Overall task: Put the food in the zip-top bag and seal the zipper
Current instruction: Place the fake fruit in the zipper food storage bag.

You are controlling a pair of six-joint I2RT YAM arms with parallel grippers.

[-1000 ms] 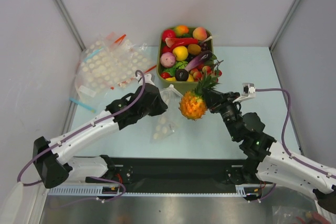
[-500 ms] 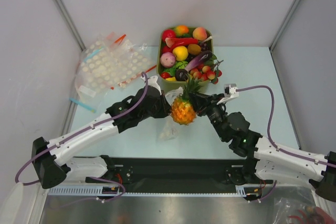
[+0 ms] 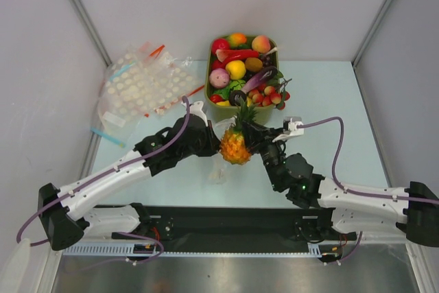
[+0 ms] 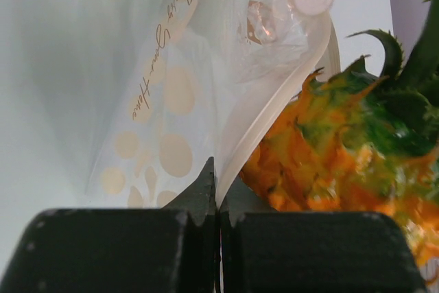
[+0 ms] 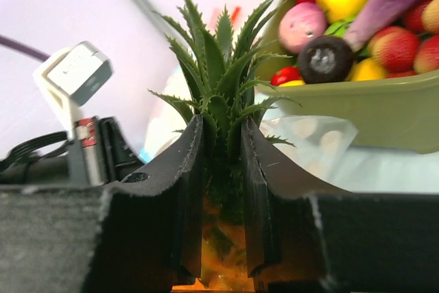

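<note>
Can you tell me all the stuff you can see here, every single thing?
pineapple: one, orange-yellow with a green crown, mid-table, held by its crown.
zip-top bag: one, clear with pale dots, beside the pineapple, pinched at its edge.
bin: one, olive green, far middle of the table.
toy fruits and vegetables: many, red, yellow, pink, purple, piled in the bin.
heap of dotted bags: one heap, clear with white dots and red and blue strips, far left.
table: one, pale blue-green, under everything.
left tool: one, black, shut on the bag.
right tool: one, black, shut on the pineapple's crown.
</note>
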